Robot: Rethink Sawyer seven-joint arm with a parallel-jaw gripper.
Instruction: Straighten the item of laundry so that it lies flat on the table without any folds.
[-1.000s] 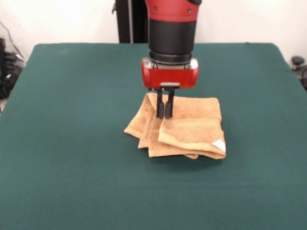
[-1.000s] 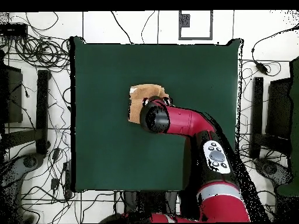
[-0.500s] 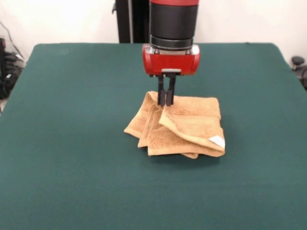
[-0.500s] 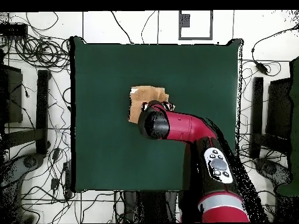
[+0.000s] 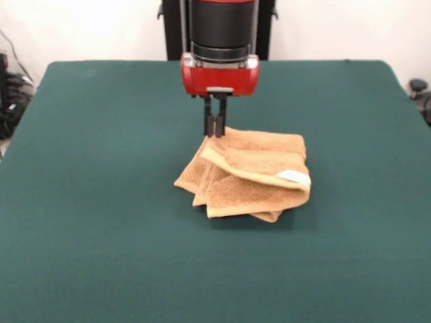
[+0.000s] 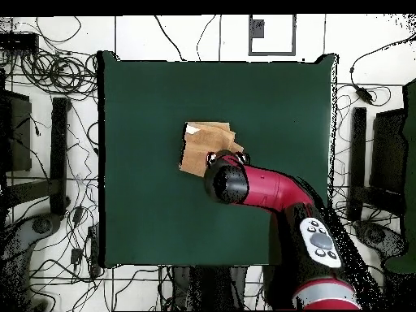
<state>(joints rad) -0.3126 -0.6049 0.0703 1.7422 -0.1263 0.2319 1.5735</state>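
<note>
The gripper had two thin black fingers. Directly above them sat a rounded red housing, topped by a black cylindrical wrist.

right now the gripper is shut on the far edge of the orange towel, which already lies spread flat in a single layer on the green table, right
Not quite. The towel is not spread flat: the front view shows it bunched in several overlapping folds, with the white tag on the top layer. The rest holds: the gripper is shut on the towel's far edge, and the towel rests on the green table.
</note>
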